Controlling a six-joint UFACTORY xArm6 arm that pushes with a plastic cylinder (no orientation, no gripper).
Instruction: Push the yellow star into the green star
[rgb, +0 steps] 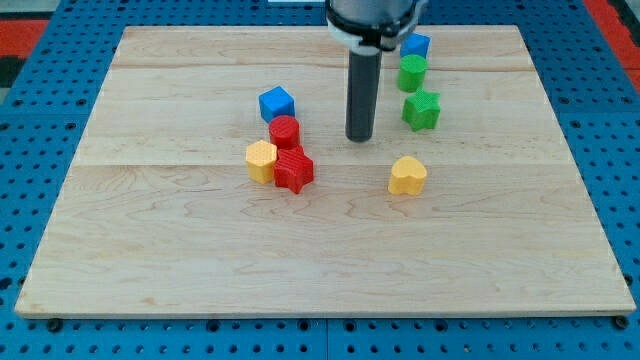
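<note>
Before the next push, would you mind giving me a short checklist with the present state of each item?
1. My tip visible on the board: ok.
2. Green star located, at the view's right of my tip: ok.
3. Yellow star identified: not ok; the yellow block at the view's left is a hexagon and the yellow block below the green star is a heart.
4. Tip touching a yellow block: not ok; it stands apart from both.
5. Left yellow block free of neighbours: not ok; the red star sits against it.
</note>
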